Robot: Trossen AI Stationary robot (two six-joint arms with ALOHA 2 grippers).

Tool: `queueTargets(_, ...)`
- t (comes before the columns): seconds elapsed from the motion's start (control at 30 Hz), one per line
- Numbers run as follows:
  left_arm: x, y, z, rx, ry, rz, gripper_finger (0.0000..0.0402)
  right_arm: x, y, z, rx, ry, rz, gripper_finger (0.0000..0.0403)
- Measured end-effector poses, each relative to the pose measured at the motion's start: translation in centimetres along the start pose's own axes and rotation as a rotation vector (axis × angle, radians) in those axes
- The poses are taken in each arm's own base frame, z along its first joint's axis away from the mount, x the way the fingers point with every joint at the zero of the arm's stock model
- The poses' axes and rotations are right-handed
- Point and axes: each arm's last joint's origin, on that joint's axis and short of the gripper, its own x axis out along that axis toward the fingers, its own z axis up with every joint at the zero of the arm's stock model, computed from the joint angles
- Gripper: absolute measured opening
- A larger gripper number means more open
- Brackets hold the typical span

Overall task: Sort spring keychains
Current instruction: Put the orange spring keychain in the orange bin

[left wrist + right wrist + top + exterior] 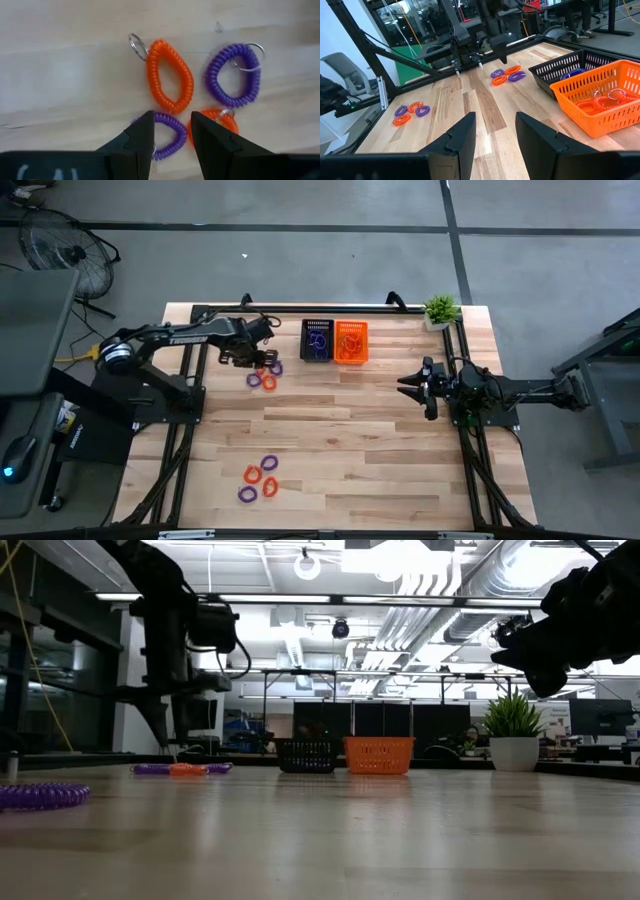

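Note:
Several orange and purple spring keychains lie flat on the wooden table in two clusters, a far one (265, 375) and a near one (258, 478). My left gripper (248, 360) points down over the far cluster, open. In the left wrist view its fingers (145, 140) stand on either side of a purple keychain (169, 134), with an orange keychain (169, 75) and another purple one (233, 75) just beyond. The black basket (318, 340) holds purple keychains and the orange basket (351, 342) holds orange ones. My right gripper (405, 387) waits open at the right, level above the table.
The two baskets stand side by side at the table's far edge, with a potted plant (440, 310) at the far right corner. Black frame rails run along the table's left, right and far sides. Bare wood lies between the two clusters.

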Motion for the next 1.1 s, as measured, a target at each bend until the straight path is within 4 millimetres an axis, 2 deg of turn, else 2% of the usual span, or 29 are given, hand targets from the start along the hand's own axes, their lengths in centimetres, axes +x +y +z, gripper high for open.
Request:
queueTargets(0.3, 1.8, -0.1, 0.5, -0.057, -0.002, 0.076, 0.0126, 0.0, 0.0, 0.0, 0.000, -0.001, -0.001, 0.0134)
queueTargets(0.63, 3.6, -0.4, 1.4, -0.106, 0.004, 0.064, 0.0126, 0.0, 0.0, 0.0, 0.000, 0.000, 0.000, 0.0134)
queueTargets(1.1, 5.1, -0.2, 1.5, -0.117, 0.060, 0.116, 0.0126, 0.0, 0.0, 0.0, 0.000, 0.000, 0.000, 0.0134)
